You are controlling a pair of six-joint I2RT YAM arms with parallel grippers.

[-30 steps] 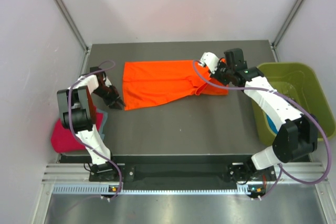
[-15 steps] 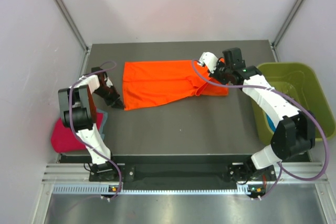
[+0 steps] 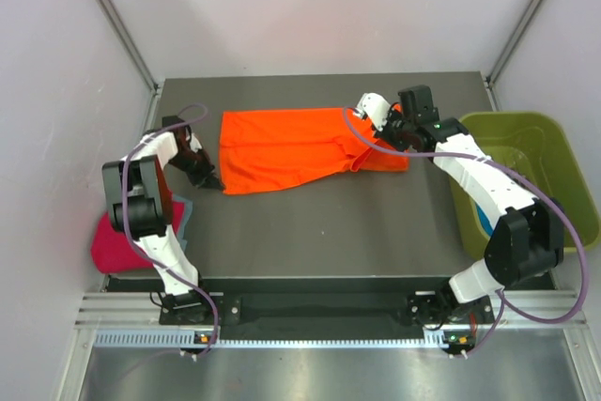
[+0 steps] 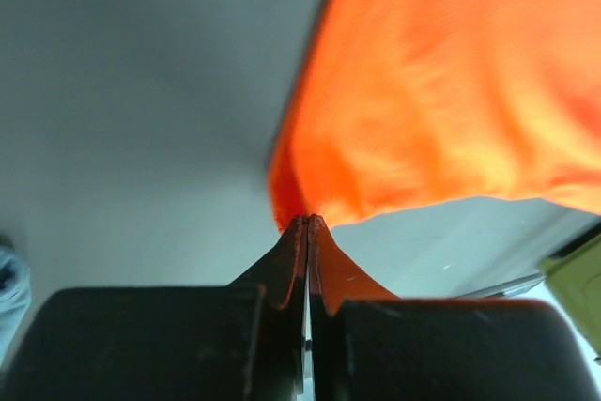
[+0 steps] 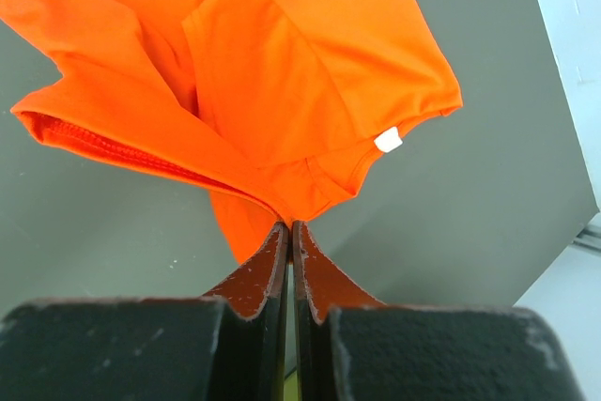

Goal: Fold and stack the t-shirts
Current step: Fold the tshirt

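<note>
Two claws grip the orange t-shirt (image 3: 291,147): left claw (image 4: 307,223) its lower-left corner, right claw (image 5: 290,225) its right end.

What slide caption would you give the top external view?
Left tool and right tool pinch opposite ends of the orange t-shirt spread on the dark table, green bin at right.

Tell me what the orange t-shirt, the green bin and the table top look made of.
Orange t-shirt: soft, matte knit cloth; it folds and bunches, and a stitched hem shows in the right wrist view. Green bin: probably moulded plastic, with a smooth rounded rim and faint sheen. Table top: dark grey, matte, hard-looking sheet; exact material unclear.
</note>
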